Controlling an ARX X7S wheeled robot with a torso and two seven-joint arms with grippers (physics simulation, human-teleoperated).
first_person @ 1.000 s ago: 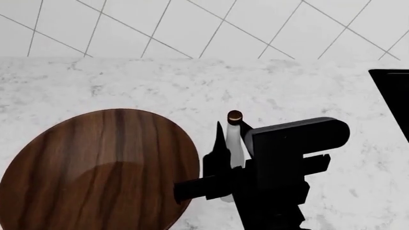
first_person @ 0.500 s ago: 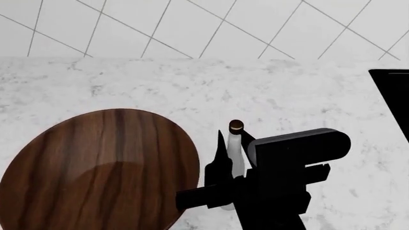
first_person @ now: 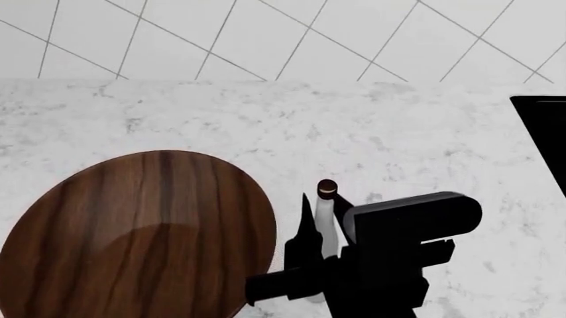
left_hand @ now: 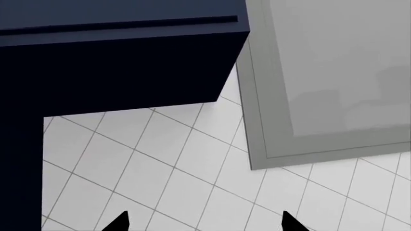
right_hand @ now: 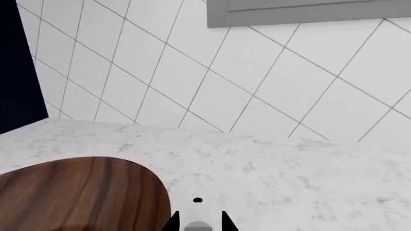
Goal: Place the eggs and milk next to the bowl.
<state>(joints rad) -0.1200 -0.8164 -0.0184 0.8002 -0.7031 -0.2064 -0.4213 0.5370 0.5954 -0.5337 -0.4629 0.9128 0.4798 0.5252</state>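
Observation:
The bowl [first_person: 132, 232], wide and of dark streaky wood, sits on the marble counter [first_person: 265, 119] at the near left; its rim also shows in the right wrist view [right_hand: 77, 192]. Just right of its rim the milk [first_person: 328, 228] stands upright, a slim white bottle with a dark cap [first_person: 327, 188]. My right gripper [first_person: 324, 218] is shut on the bottle's body, one black finger on each side [right_hand: 197, 222]. The arm hides the bottle's base. My left gripper [left_hand: 204, 224] is open and holds nothing, off the counter facing a tiled wall. The eggs are out of view.
A black appliance edge [first_person: 544, 139] stands at the counter's right. A white tiled wall [first_person: 309, 33] backs the counter. In the left wrist view a dark cabinet [left_hand: 115, 57] and a grey panel [left_hand: 334, 72] hang on the tiles.
The right gripper and the milk bottle have come down and nearer to me beside the bowl's right rim; the cap sits lower in the head view. The bowl has not moved.

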